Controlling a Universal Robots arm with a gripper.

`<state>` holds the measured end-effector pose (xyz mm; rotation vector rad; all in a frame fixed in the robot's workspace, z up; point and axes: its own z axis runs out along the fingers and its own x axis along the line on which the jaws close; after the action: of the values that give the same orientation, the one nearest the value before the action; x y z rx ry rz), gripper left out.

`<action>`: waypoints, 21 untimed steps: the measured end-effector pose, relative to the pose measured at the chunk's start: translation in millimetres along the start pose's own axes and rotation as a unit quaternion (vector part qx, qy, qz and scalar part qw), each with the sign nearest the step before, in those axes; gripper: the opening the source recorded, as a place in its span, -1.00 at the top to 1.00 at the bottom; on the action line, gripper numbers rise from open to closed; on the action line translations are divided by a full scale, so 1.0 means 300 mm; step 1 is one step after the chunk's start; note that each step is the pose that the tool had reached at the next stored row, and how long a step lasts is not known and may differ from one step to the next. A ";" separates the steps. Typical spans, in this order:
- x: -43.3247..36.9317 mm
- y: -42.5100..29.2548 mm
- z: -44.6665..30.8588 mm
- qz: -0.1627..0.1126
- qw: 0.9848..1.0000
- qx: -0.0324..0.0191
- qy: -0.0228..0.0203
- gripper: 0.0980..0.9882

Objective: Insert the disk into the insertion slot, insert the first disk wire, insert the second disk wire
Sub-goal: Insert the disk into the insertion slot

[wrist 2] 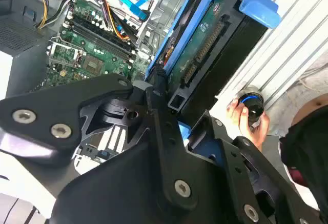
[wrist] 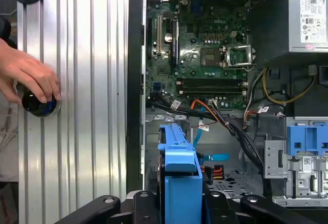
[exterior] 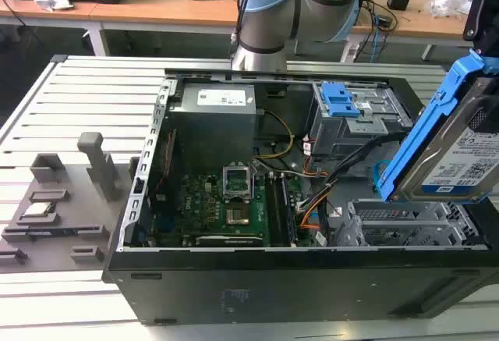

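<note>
The disk (exterior: 460, 154), a silver drive with a white label in a bright blue carrier, hangs tilted above the open computer case at the exterior view's right. My gripper (wrist 2: 171, 114) is shut on the carrier's end, its black links flanking the blue frame (wrist: 180, 175). In the second wrist view the disk's green circuit side and connector edge (wrist 2: 205, 44) face the camera. The insertion slot (exterior: 398, 228), a low grey perforated cage, sits under the disk in the case's near corner, and its perforated floor (wrist: 230, 175) lies beside the carrier. A loose blue flat cable (wrist: 209, 157) and orange and black wires (exterior: 312, 208) lie by the slot.
A taller grey cage with a blue latch (exterior: 343, 103) stands behind the slot. The green motherboard (exterior: 234, 208) and grey power supply (exterior: 214, 118) take up the case's other half. A person's hand (wrist: 31, 75) rests on a black-and-blue knob (wrist 2: 251, 106) on the slatted table beside the case.
</note>
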<state>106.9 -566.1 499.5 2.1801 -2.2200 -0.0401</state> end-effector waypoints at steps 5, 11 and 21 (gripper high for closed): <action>-0.001 -0.002 0.060 0.000 1.000 0.000 0.000 0.40; -0.008 -0.004 0.091 0.000 1.000 0.000 0.000 0.40; -0.046 -0.005 0.144 -0.003 1.000 0.000 0.000 0.40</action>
<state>107.1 -552.5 456.1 2.1860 -2.2137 -0.0400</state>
